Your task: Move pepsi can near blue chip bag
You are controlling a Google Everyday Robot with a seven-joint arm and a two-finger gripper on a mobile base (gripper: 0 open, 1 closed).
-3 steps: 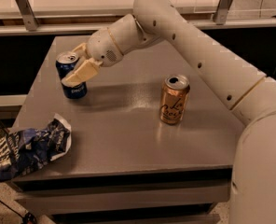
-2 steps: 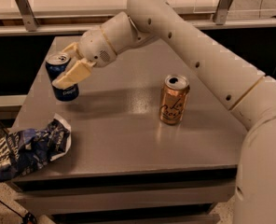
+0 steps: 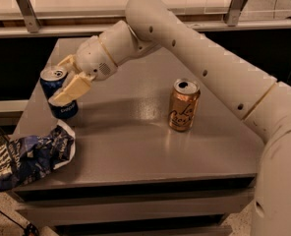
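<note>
Finding nearest, at eight o'clock, a crumpled dark blue foil chip bag with white lettering [image 3: 27, 159], drooping over the front-left corner of the flat grey tabletop [image 3: 130, 151]. Spotting just beyond its white inner edge, at ten o'clock, the dark blue pepsi can with the silver top [image 3: 65, 110], leaning a little; whether resting on the surface or raised just off it, impossible to tell. Clamping that can from the side: the cream two-finger gripper [image 3: 58, 82], fingers closed around it. Standing well apart at two o'clock, an orange-gold soda can with script lettering [image 3: 183, 105]. Stretching away toward one o'clock, the thick white jointed robot arm [image 3: 204, 63]. Judging the placing step nearly done: easing the can toward seven o'clock, levelling it upright, setting it on bare table beside the foil rather than on it, staying clear of the left edge, releasing only once the base is sitting flat.
</note>
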